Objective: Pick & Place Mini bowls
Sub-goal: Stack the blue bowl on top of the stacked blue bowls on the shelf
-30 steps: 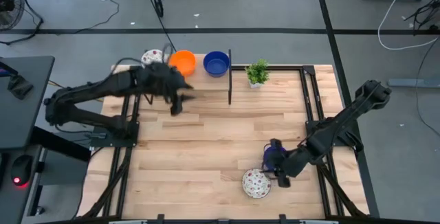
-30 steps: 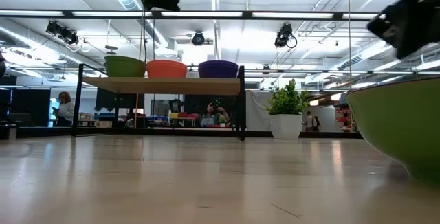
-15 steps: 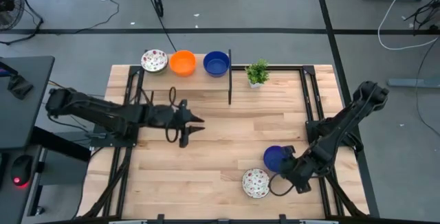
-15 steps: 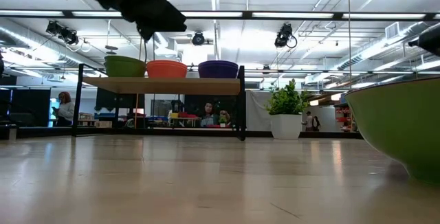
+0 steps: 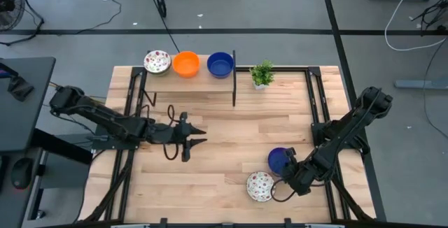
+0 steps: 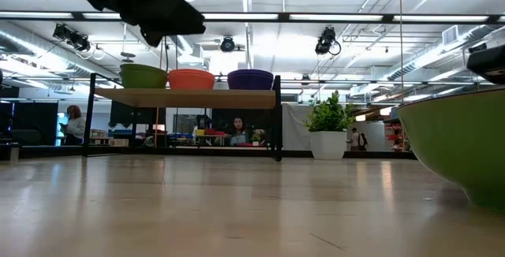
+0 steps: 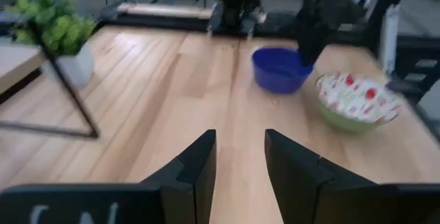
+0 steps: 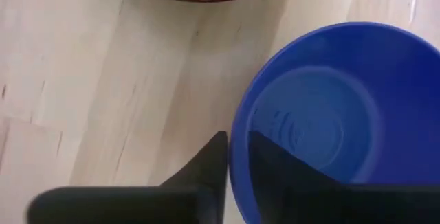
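Observation:
A blue mini bowl (image 5: 278,159) stands on the table at the near right, with a floral mini bowl (image 5: 260,186) just in front of it. My right gripper (image 8: 235,141) is shut on the blue bowl. A floral bowl (image 5: 157,61), an orange bowl (image 5: 186,63) and a blue bowl (image 5: 220,64) sit in a row on the far shelf (image 6: 185,97). Over the table's left middle, my left gripper (image 7: 240,148) hovers open with nothing between its fingers, pointing toward the two near bowls. My right gripper pinches the blue bowl's rim (image 8: 236,124) on the side toward the table's near right. One finger (image 8: 271,172) is inside the bowl and the other (image 8: 210,165) outside. The fingers come from above, pointing down. The bowl rests upright on the table.
A small potted plant (image 5: 262,74) stands at the far edge beside the shelf's right post (image 5: 234,77). Dark frame rails run along the table's left (image 5: 129,151) and right (image 5: 318,109) sides. Bare wood lies in the table's middle (image 5: 231,137).
My left gripper has drawn away from the far shelf toward the near edge and come down over the table's left middle. My right gripper has shifted slightly by the blue bowl and settled at its near-right rim. The bowls have stayed in place.

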